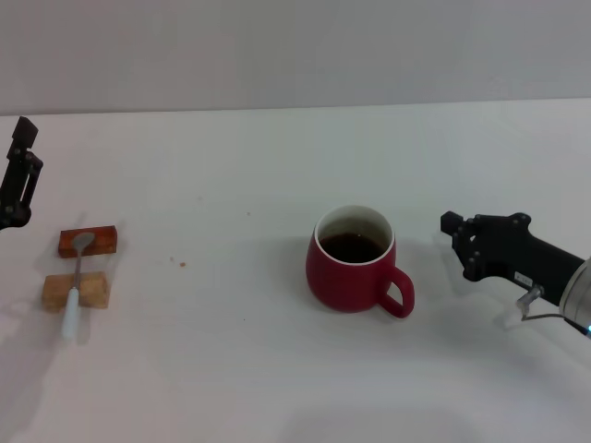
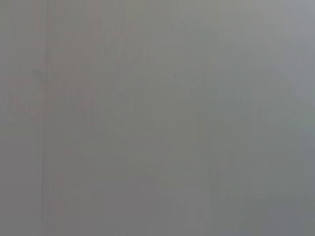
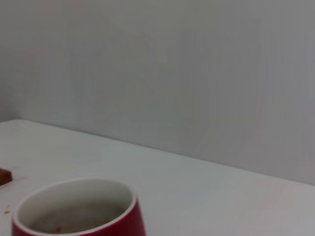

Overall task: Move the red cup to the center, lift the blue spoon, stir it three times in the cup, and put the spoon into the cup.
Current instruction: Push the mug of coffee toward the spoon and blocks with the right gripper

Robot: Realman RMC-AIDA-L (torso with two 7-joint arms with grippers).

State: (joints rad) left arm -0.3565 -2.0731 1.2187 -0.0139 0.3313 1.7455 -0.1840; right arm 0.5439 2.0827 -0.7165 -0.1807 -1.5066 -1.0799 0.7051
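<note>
Across the whole view from my head lies the white surface [image 1: 231, 351], with a pale grey wall [image 1: 295, 46] behind it. Near the middle of the surface stands the red cup [image 1: 351, 263], upright, its loop handle turned to my right and a little toward me. Its inner wall is white and dark brown liquid fills it most of the way. In the right wrist view the same cup [image 3: 81, 209] shows close by, only the white rim and a strip of red side.

My right hand [image 1: 454, 242] is low over the surface, just to the right of the cup's handle, apart from it and holding nothing. Its black body points toward the cup; whether its fingers are spread or pressed together I cannot tell. My left hand [image 1: 18, 180] is at the far left edge, raised and idle, well apart from the cup; its fingers I also cannot tell. The left wrist view gives only plain grey.

Below my left hand two small wooden blocks rest on the surface, a reddish-brown block [image 1: 89, 242] farther from me and a pale block [image 1: 76, 292] nearer. The blue spoon [image 1: 75, 284] lies across both: its grey bowl on the reddish one, its whitish handle over the pale one, the end reaching toward me.
</note>
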